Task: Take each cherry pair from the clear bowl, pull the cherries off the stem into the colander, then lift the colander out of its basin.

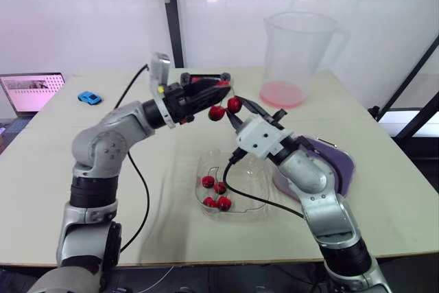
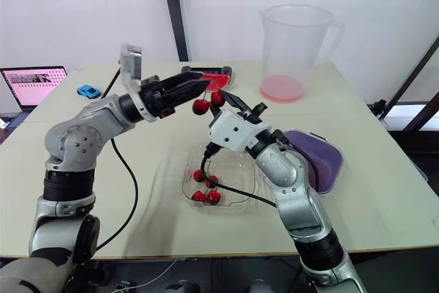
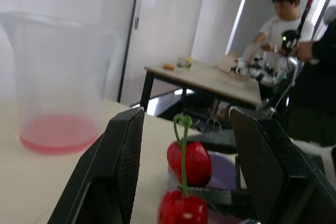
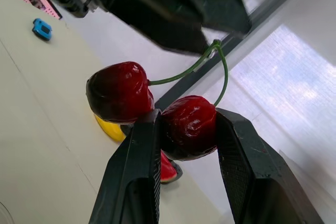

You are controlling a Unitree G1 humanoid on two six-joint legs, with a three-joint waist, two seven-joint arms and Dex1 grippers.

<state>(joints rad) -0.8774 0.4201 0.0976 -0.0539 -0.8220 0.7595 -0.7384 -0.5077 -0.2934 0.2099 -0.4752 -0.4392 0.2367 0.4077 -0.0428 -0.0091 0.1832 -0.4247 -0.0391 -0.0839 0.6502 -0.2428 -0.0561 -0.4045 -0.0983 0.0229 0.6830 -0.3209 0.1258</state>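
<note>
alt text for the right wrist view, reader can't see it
The right gripper pinches one dark red cherry of a cherry pair between its black fingers; the green stem curves up to the left gripper above. A blue toy car sits on the table behind.

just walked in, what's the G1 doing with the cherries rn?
It holds one cherry pair in the air over the table, between both grippers. The right gripper is shut on one cherry. The left gripper is open, its fingers on either side of the stem. Both cherries are on the stem. More cherries lie in the clear bowl. The purple container, likely the colander in its basin, sits on the robot's right.
</note>
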